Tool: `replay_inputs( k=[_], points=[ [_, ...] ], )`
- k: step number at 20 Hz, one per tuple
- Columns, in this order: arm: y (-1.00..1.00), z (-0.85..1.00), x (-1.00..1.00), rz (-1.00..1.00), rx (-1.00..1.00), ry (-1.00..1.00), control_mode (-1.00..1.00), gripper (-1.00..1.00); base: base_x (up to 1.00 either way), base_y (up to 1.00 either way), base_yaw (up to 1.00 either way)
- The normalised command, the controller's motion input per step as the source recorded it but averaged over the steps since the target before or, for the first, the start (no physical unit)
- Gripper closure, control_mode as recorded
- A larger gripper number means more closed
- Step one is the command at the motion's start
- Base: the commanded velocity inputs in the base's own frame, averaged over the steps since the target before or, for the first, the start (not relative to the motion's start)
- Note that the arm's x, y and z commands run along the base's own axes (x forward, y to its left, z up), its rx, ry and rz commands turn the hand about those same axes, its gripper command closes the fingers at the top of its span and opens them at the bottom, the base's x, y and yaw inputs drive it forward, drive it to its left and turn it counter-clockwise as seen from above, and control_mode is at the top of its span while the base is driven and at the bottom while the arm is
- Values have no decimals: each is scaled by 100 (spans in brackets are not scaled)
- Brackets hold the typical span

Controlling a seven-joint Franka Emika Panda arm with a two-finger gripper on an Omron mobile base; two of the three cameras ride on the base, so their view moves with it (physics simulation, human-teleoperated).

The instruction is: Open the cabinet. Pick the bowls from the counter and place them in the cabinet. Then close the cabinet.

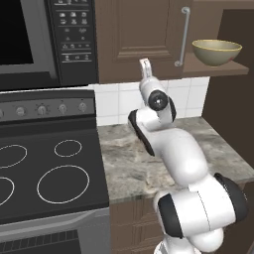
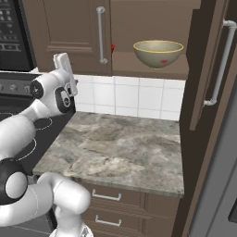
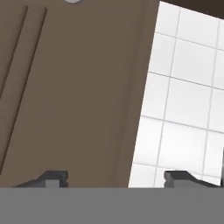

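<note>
The cabinet's left door is shut, and its right door stands swung open. A beige-tan bowl sits upright on the wooden shelf. At the shut door's edge a sliver of the red bowl shows on the same shelf; the rest is hidden. My gripper is raised in front of the left door's lower part, left of its bar handle. It is open, with nothing between the fingertips. The counter lies below.
A black stovetop and a microwave lie left of the counter. White wall tiles run under the cabinet. The open door's handle juts out at the right. Drawer fronts sit below the counter.
</note>
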Motion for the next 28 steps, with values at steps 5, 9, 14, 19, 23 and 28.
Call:
replay_inputs(
  k=[5, 9, 14, 19, 23, 28],
  points=[
    [-22, 11, -11, 0, 9, 0, -100, -100, 0, 0, 0],
    [-44, 10, -30, 0, 13, 0, -100, -100, 0, 0, 0],
    [-42, 0, -40, -1, 10, 3, -100, -100, 0, 0, 0],
    [-29, 12, -46, 0, 10, 1, -100, -100, 0, 0, 0],
    [-16, 9, -45, -2, 6, 2, -100, -100, 0, 0, 0],
    [-34, 0, -25, -2, 5, 7, -100, -100, 0, 0, 0]
  ],
)
